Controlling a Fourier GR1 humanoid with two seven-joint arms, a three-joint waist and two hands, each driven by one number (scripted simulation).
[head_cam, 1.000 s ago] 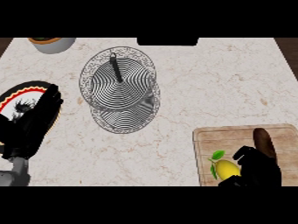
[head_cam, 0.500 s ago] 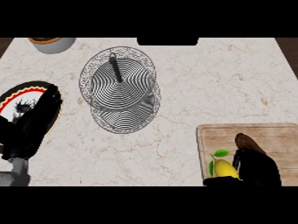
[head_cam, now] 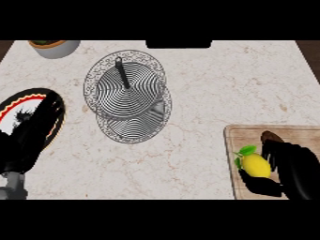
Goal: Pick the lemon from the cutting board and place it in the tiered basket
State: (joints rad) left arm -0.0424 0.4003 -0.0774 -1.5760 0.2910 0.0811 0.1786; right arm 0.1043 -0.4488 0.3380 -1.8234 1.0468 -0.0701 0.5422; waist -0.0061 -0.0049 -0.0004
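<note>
No readable text, label, brand, number or sign appears on anything here.

lemon (head_cam: 256,165): yellow, green leaf. board (head_cam: 297,135): tan, wood-grained. basket (head_cam: 127,101): dark wire, concentric rings. counter (head_cam: 217,93): cream marble, brown veins. plate (head_cam: 17,101): black, red and cream rim. left hand (head_cam: 20,145) and right hand (head_cam: 297,171): black.

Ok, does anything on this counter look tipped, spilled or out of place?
Nothing stands out. The basket stands upright mid-counter, the lemon sits on the board with the right hand curled round it, and the plate lies flat at left under the open left hand. No spill shows.
</note>
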